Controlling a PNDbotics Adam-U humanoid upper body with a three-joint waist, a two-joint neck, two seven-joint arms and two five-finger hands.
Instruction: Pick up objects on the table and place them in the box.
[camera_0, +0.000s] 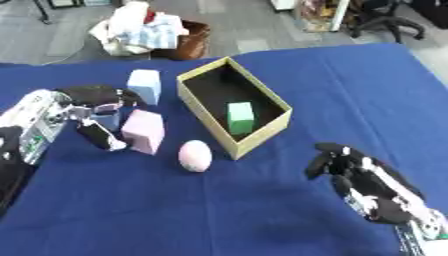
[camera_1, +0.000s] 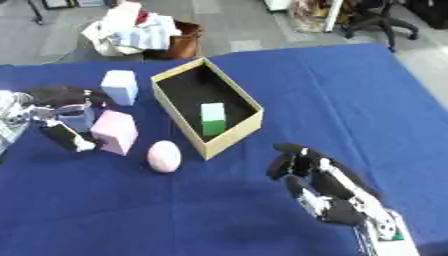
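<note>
My left hand (camera_0: 92, 117) curls against the pink block (camera_0: 143, 131), thumb and fingers touching it. My right hand (camera_0: 363, 182) hovers relaxed, holding nothing. The green block (camera_0: 240, 117) lies inside the box (camera_0: 262, 135). The ball (camera_0: 195, 155) sits just beside the box.

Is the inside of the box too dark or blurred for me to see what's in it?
Left eye view: box floor is dark, yet the green block stands out clearly. Right eye view: same, soft overall; left hand is blurred against the pink block.
</note>
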